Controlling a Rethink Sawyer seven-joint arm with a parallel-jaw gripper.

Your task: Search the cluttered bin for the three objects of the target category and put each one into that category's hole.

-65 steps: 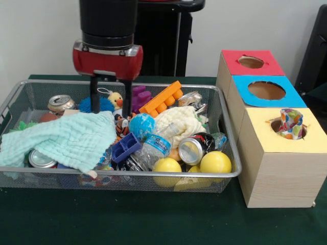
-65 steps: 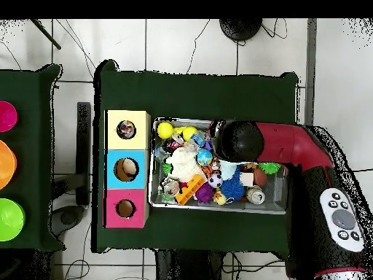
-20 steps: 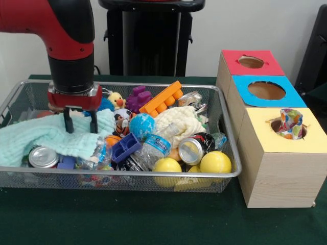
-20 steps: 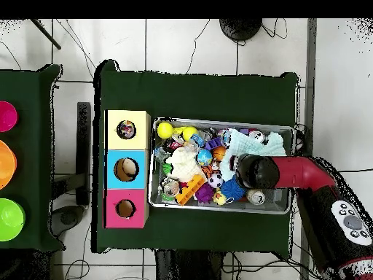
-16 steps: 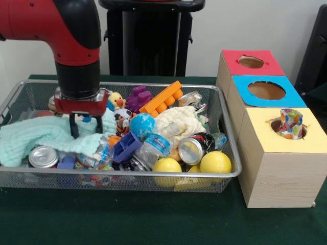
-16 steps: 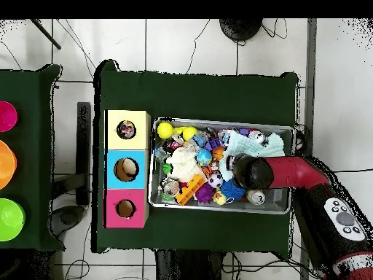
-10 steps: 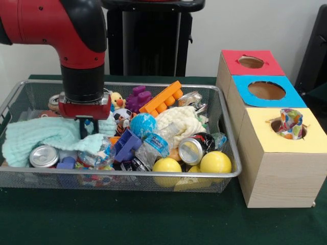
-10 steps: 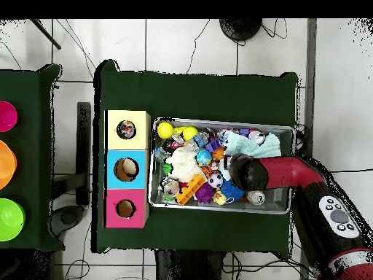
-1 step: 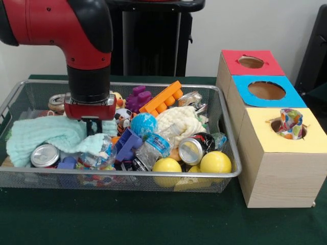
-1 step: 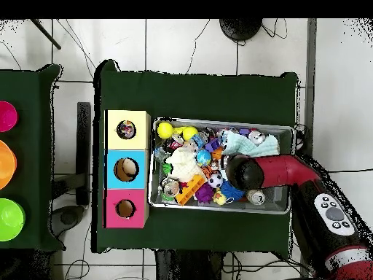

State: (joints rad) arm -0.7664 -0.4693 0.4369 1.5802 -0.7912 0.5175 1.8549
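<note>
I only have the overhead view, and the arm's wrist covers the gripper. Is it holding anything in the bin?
Observer: It looks so. In the front view the gripper is down in the bin, fingers together, apparently pinching the mint cloth near its right end.
Operator: Is the hole in the yellow box free?
Observer: Not fully. A spotted colourful piece sticks up out of the hole in the yellow box, rising above the box's top.

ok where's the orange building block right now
In the front view the orange building block lies near the wire bin's far side, about mid-width, between the purple toy on its left and the cream cloth just in front.
</note>
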